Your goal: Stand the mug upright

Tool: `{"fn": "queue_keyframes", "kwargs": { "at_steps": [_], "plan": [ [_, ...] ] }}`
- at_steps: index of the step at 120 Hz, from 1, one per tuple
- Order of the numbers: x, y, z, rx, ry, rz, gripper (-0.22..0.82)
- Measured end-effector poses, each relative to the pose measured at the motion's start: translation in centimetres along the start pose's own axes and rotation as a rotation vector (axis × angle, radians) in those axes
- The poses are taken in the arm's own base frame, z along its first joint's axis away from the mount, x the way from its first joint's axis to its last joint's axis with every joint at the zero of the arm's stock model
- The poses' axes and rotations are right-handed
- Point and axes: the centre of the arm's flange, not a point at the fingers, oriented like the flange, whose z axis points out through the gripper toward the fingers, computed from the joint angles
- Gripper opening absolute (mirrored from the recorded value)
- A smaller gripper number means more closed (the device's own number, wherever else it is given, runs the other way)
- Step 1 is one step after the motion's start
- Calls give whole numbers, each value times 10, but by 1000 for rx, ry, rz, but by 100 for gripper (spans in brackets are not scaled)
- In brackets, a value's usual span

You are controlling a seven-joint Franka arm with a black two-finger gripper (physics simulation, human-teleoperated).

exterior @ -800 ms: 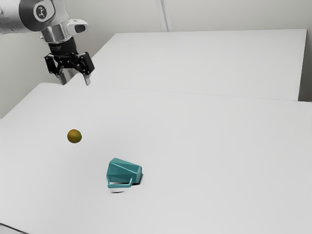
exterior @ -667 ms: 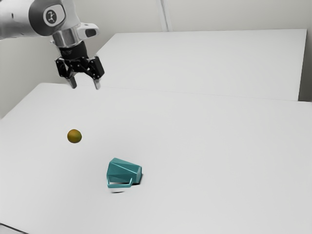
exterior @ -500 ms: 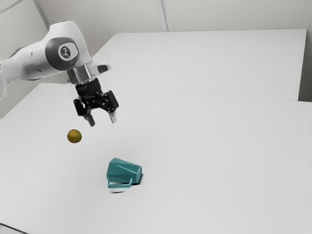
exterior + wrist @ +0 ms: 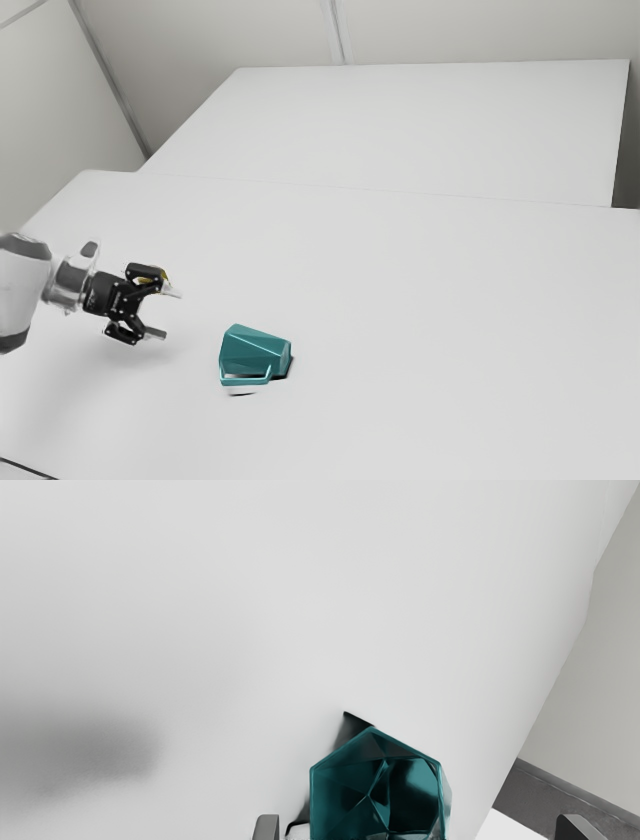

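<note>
Before the hand lies 1 tipped mug.

I'm in a plain room, kind unclear: white table, pale wall at the exterior view's twelve o'clock.

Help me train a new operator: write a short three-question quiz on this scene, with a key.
1. True or false: The mug lies on its side on the table.
2. Which way does the mug's mouth face?
A) Straight up
B) Toward the side where the fingers are
C) Flat down against the table
3. Fill in the blank: In the exterior view, the fingers stand ____, with a gap between them and the mug.

Key: 1. True; 2. B; 3. apart
</note>
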Motion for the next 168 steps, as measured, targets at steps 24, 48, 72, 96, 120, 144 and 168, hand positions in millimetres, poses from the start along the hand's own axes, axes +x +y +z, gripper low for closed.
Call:
{"fn": "queue_keyframes", "kwargs": {
  "at_steps": [24,48,72,96,120,144,168],
  "plan": [
    [-36,38,90,11,-175,257,60],
    [-28,33,81,-54,-92,327,60],
    [-42,48,120,-72,-117,419,60],
    [-50,56,138,-68,-126,495,36],
    [-37,51,117,-70,-54,515,-1],
    [-34,52,114,-59,-37,544,-12],
    [-27,90,110,-10,-44,673,-18]
  ]
}}
